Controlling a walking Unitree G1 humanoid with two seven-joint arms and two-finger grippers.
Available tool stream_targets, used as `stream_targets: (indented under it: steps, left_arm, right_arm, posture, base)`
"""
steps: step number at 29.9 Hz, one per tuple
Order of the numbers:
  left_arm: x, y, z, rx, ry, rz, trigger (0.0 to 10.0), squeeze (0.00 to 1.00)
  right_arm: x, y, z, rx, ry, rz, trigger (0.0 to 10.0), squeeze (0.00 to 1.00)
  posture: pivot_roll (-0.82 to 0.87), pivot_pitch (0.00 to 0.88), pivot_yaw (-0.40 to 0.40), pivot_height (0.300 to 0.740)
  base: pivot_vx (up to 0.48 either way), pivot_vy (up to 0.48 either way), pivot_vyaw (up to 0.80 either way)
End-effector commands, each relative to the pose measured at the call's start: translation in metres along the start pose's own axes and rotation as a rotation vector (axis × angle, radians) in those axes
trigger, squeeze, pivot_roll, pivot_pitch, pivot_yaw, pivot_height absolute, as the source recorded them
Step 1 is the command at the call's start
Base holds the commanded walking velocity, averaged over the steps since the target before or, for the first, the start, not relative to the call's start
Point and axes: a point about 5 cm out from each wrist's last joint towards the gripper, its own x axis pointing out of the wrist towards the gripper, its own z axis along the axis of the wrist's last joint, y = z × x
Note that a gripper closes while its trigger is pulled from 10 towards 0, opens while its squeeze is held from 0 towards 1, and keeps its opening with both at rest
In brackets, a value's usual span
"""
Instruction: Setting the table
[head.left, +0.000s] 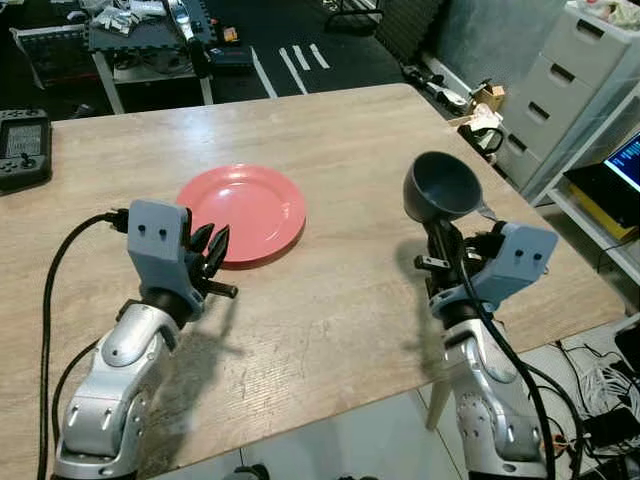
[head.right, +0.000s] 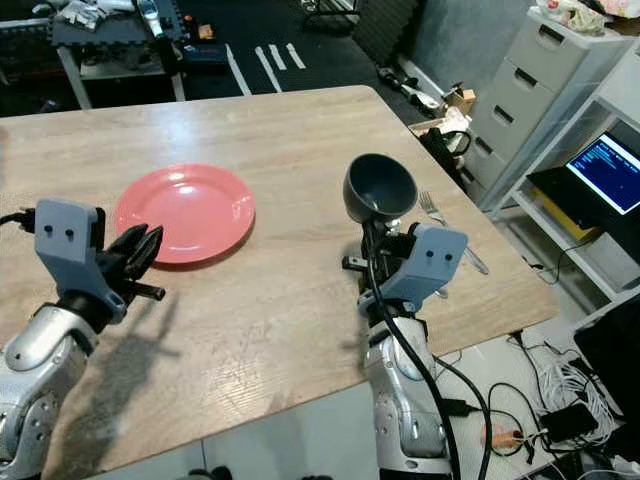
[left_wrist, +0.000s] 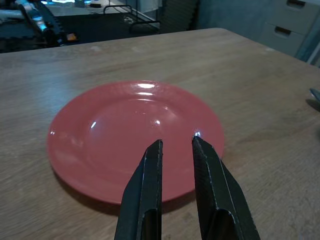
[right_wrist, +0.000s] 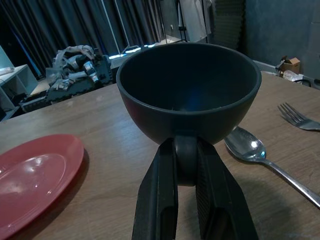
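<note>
A red plate (head.left: 243, 212) lies on the wooden table (head.left: 350, 130), left of centre. My left gripper (head.left: 212, 246) hovers at the plate's near-left edge; in the left wrist view its fingers (left_wrist: 152, 165) stand slightly apart over the rim of the plate (left_wrist: 125, 130), open and holding nothing. My right gripper (head.left: 440, 240) is shut on the foot of a dark grey bowl (head.left: 443, 185), held upright above the table's right side. The bowl (right_wrist: 189, 87) appears large in the right wrist view. Behind it on the table lie a spoon (right_wrist: 250, 149) and a fork (right_wrist: 297, 117).
A black handheld device (head.left: 22, 145) sits at the table's far left edge. Grey drawers (head.left: 570, 80) and a lit screen (head.left: 625, 160) stand to the right, past the table edge. Cables (head.left: 600, 400) lie on the floor there. A cluttered workbench (head.left: 150, 40) stands behind the table.
</note>
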Motion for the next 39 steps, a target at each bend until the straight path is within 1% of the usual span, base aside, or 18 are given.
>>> stream_targets:
  steps: [1, 14, 32, 39]
  left_arm:
    - [-0.0018, 0.0005, -0.0051, 0.009, 0.016, 0.010, 10.0, 0.00]
    - [0.0006, 0.0014, -0.0052, 0.013, 0.015, 0.016, 10.0, 0.00]
    - [0.0036, -0.0022, -0.0060, 0.008, 0.009, 0.004, 10.0, 0.00]
    - [0.0043, -0.0024, -0.0069, 0.006, 0.010, 0.006, 10.0, 0.00]
  right_arm:
    - [-0.0009, -0.0010, -0.0031, -0.001, 0.016, -0.010, 10.0, 0.00]
    - [0.0006, -0.0009, -0.0071, -0.007, 0.030, -0.013, 10.0, 0.00]
    - [0.0008, -0.0024, -0.0097, -0.019, 0.037, -0.012, 10.0, 0.00]
    - [0.0000, -0.0034, -0.0105, -0.024, 0.040, -0.012, 10.0, 0.00]
  posture:
    - [0.04, 0.072, 0.032, 0.740]
    - [0.04, 0.072, 0.037, 0.740]
    - [0.03, 0.061, 0.037, 0.740]
    - [0.02, 0.057, 0.035, 0.740]
  base:
    - [-0.424, 0.000, 0.00]
    - [-0.400, 0.000, 0.00]
    - [-0.341, 0.000, 0.00]
    - [-0.035, 0.000, 0.00]
